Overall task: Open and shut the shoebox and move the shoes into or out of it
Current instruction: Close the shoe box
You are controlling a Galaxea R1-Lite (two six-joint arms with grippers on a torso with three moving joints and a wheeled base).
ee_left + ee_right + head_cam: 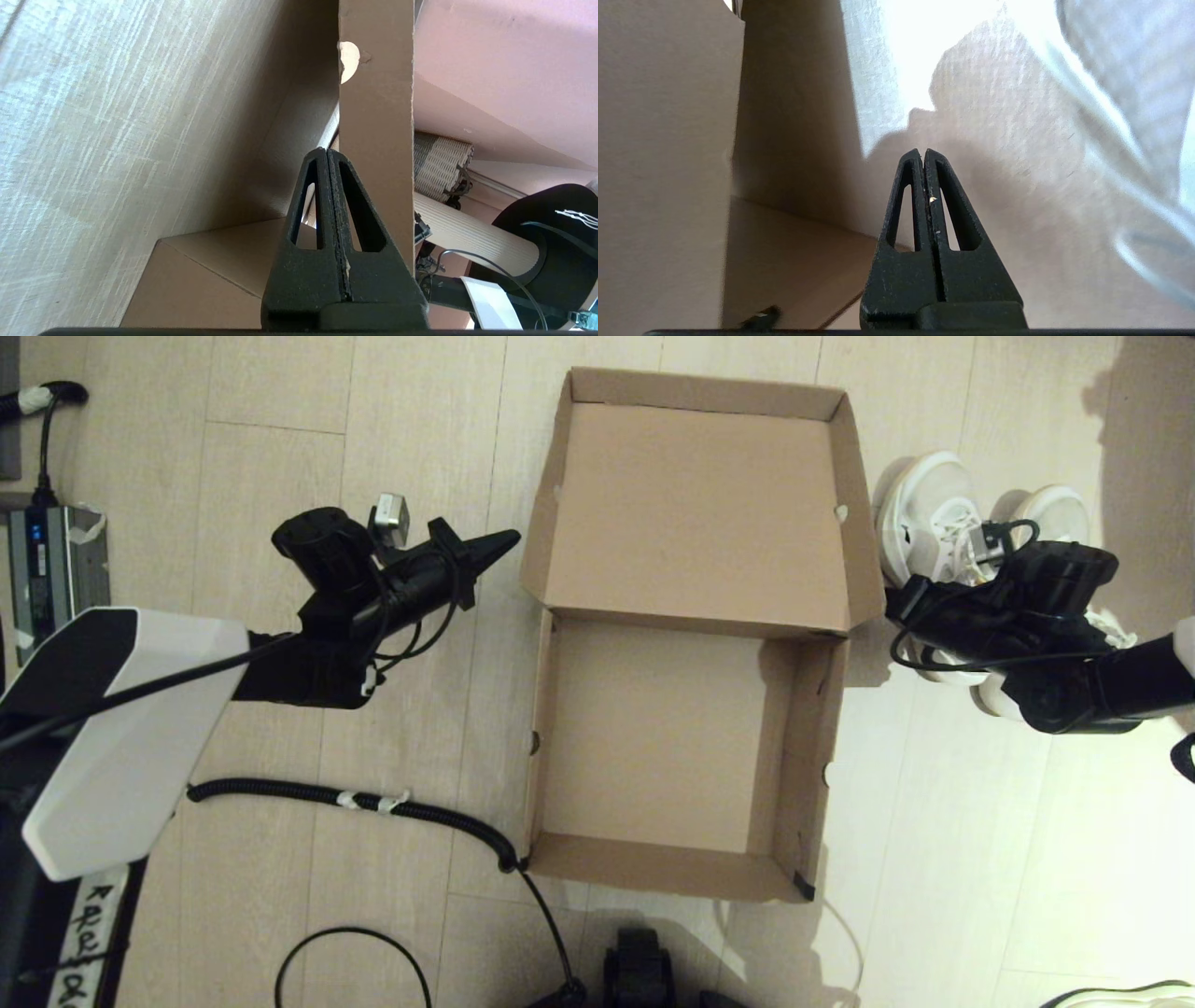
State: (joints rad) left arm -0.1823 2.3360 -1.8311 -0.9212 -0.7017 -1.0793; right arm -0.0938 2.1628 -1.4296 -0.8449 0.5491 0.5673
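The brown shoebox (653,868) lies open on the floor and nothing is inside it. Its lid (695,513) is folded flat back at the far side. Both white shoes (924,509) stand right of the lid, partly hidden by my right arm. My left gripper (509,539) is shut and empty, its tip just left of the lid's side flap (376,116). The left gripper (327,150) shows pressed-together fingers in the left wrist view. My right gripper (893,602) is shut and empty, close to the box's right side, in front of the shoes. In the right wrist view the right gripper (923,150) hangs over the floor beside the box wall (663,163).
A black corrugated hose (373,803) and thin cables run over the wood floor left of the box. A grey power unit (51,569) sits at the far left. Part of another shoe (1125,994) shows at the bottom right corner.
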